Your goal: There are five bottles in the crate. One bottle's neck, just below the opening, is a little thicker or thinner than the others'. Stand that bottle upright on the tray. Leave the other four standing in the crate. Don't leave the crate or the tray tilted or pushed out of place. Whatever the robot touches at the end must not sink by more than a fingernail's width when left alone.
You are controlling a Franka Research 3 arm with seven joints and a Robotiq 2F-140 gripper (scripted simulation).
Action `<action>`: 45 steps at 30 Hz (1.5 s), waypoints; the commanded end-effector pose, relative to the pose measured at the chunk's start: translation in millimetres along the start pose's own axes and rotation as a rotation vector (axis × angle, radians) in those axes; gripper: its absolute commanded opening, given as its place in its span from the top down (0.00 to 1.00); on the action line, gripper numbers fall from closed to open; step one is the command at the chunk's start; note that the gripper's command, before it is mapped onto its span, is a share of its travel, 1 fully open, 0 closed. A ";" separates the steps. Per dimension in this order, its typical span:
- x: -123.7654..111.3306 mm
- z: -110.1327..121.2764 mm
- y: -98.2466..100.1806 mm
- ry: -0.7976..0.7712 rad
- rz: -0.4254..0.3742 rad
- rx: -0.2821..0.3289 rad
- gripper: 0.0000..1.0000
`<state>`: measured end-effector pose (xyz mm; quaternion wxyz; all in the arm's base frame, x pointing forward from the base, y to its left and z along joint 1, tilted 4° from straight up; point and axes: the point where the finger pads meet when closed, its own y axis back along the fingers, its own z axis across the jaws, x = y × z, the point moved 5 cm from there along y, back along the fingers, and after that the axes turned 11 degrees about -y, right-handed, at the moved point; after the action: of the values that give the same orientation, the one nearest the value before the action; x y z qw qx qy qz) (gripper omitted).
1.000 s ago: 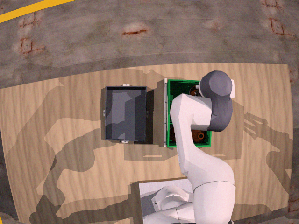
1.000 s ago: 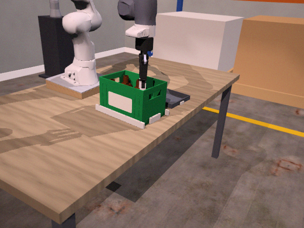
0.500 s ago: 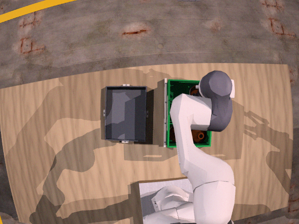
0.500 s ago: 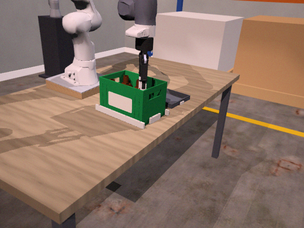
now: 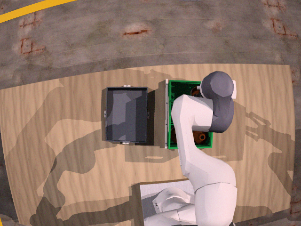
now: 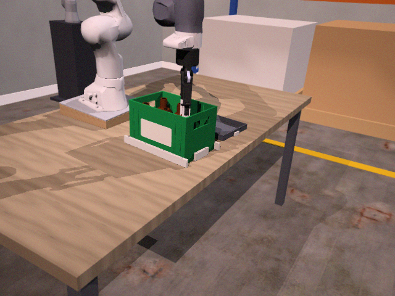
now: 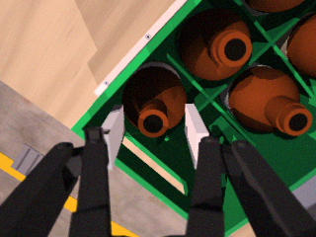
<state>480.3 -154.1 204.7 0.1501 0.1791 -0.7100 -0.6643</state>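
The green crate (image 6: 172, 126) stands on the table and holds brown bottles. In the wrist view my gripper (image 7: 154, 118) is open. Its two pads stand on either side of the neck of the corner bottle (image 7: 153, 120), with a gap on each side. That bottle stands upright in its cell. Two other bottles (image 7: 232, 46) (image 7: 291, 116) stand in neighbouring cells. In the exterior view the gripper (image 6: 184, 110) reaches down into the crate's near right corner. The dark grey tray (image 5: 126, 114) (image 6: 230, 126) lies empty beside the crate. In the top view the arm hides the gripper.
White stop strips (image 6: 156, 150) border the crate's base. The robot base (image 6: 102, 92) stands on a plinth behind the crate. The table edge runs close past the crate and tray on the far side from the base.
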 end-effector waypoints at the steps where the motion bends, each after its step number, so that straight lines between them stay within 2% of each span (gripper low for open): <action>1: 0.3 0.2 -1.2 0.002 -0.002 -0.002 0.56; 24: 0.3 0.2 3.5 0.002 -0.002 -0.002 0.56; 45: 0.4 0.1 60.9 0.002 -0.002 -0.002 0.56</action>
<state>481.6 -151.7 257.8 0.1467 0.1889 -0.7094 -0.6629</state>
